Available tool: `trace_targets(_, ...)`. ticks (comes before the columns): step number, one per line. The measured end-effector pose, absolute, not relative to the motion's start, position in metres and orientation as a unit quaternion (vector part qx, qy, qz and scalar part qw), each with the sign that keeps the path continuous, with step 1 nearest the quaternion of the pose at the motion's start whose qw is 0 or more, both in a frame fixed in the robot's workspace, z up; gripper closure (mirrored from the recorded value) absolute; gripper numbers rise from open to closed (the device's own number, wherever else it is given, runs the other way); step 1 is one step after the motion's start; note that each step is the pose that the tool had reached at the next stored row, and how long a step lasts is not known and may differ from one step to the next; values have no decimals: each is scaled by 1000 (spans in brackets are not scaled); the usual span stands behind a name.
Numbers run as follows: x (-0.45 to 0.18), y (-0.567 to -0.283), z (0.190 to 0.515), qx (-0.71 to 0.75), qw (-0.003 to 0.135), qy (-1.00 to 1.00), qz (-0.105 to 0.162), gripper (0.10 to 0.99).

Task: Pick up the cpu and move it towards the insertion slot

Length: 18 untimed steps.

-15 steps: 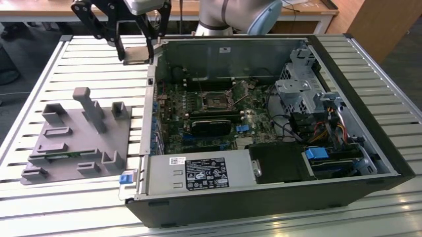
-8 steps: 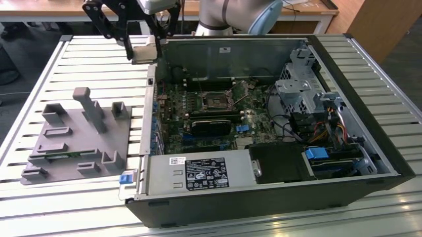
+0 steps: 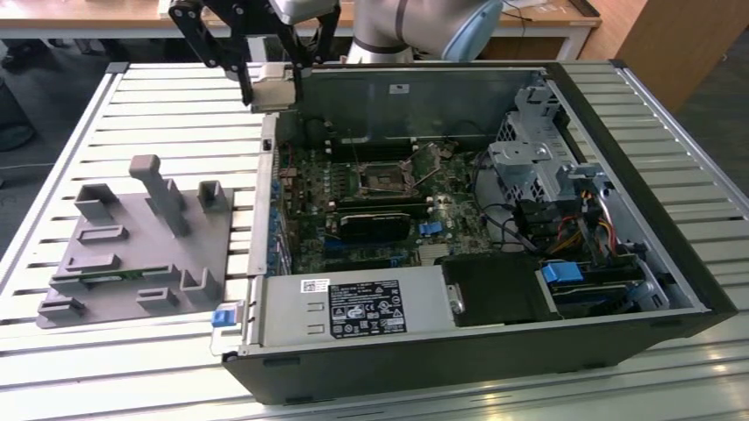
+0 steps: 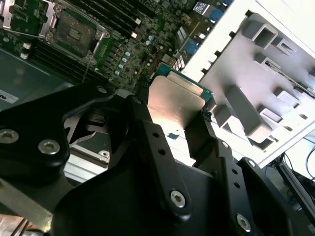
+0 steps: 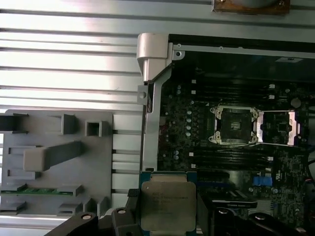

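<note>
Pincer (image 4: 179, 120) fingers (image 4: 152, 147) clamp cpu (image 4: 174, 101) by opposite edges, aloft near case edge, apart from insertion slot (image 5: 235, 124). Chip judged light, rigid, fragile underside: edge grip correct.

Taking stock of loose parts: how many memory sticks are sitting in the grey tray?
1: a green memory stick lies in a slot of the grey tray, near the edge nearest the camera in the exterior view. Others could be hidden behind the tray's raised posts.
</note>
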State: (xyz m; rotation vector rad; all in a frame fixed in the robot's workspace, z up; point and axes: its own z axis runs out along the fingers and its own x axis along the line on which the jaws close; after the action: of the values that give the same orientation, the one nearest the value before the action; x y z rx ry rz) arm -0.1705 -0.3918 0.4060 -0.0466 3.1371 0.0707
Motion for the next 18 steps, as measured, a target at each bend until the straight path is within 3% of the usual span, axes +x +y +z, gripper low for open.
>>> trace_targets(18,-137,-384,406,-15,2,1000,23,545)
